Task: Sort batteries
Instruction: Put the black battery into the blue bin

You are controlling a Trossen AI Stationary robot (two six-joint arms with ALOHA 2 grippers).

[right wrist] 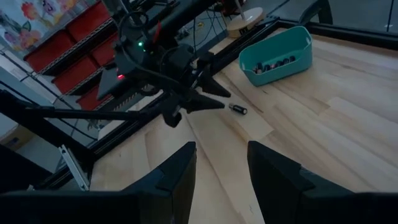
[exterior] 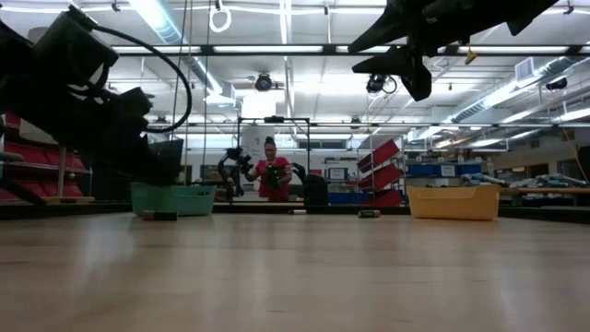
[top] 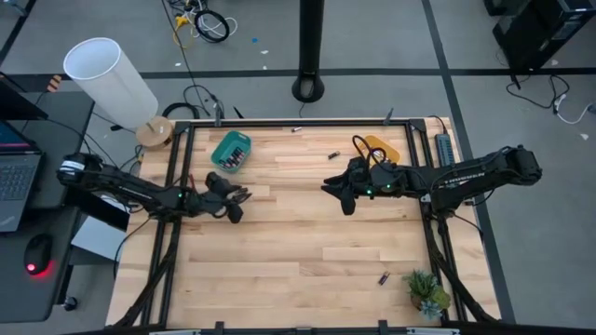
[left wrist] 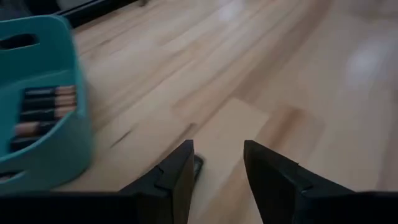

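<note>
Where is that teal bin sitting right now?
In the high view the teal bin sits at the table's far left, batteries inside, just beyond the left gripper.

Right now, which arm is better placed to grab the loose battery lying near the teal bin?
Left. Its open tool hovers right beside the small dark cylindrical battery near the teal plastic bin; the right tool is farther across the table.

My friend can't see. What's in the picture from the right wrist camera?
The left arm's open pincer hovers over a wooden table beside a small dark battery. Behind sits a teal bin of batteries; the right pincer is open in front.
</note>
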